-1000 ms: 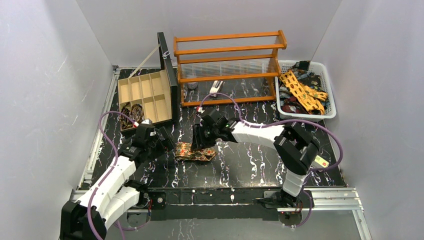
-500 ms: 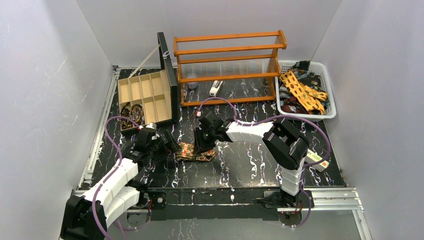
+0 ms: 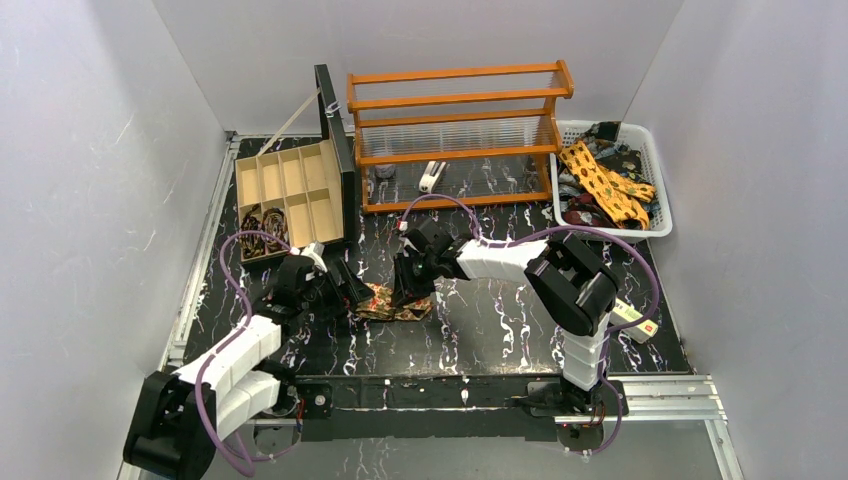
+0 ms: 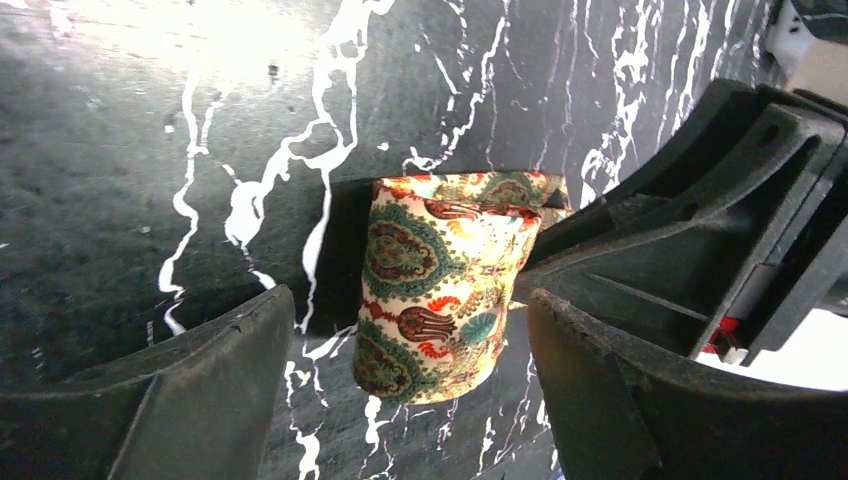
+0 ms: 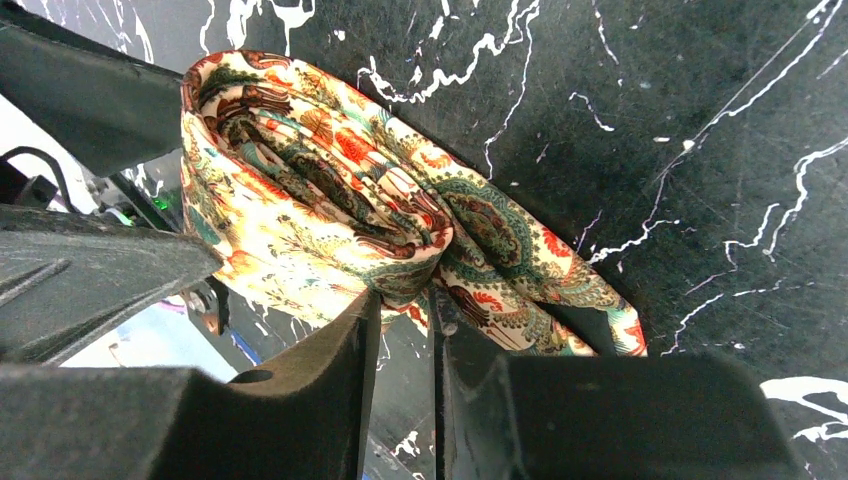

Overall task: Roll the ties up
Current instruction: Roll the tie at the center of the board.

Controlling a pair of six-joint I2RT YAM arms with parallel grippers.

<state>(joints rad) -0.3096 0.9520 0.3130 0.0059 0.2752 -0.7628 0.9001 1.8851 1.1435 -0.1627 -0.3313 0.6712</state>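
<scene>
A cream tie with red and green paisley motifs (image 3: 392,303) lies partly coiled on the black marbled table. In the left wrist view the coil (image 4: 440,285) stands between my left gripper's (image 4: 410,395) wide-open jaws, touching neither. My left gripper (image 3: 352,293) sits at the coil's left end. My right gripper (image 3: 408,291) is on the coil's right side, shut on a fold of the tie (image 5: 330,215); the pinch shows in the right wrist view (image 5: 398,310). The loose tail (image 5: 560,300) spreads to the right.
A white basket (image 3: 660,222) at the back right holds several more ties (image 3: 600,185). A wooden rack (image 3: 455,130) stands at the back middle. An open compartment box (image 3: 290,195) at the back left holds coiled ties (image 3: 262,228). A small white-and-red box (image 3: 634,318) lies at right.
My left arm has moved right, bringing its open gripper around the coil's left end. My right gripper has stayed on the tie, lowering slightly and closing further.
</scene>
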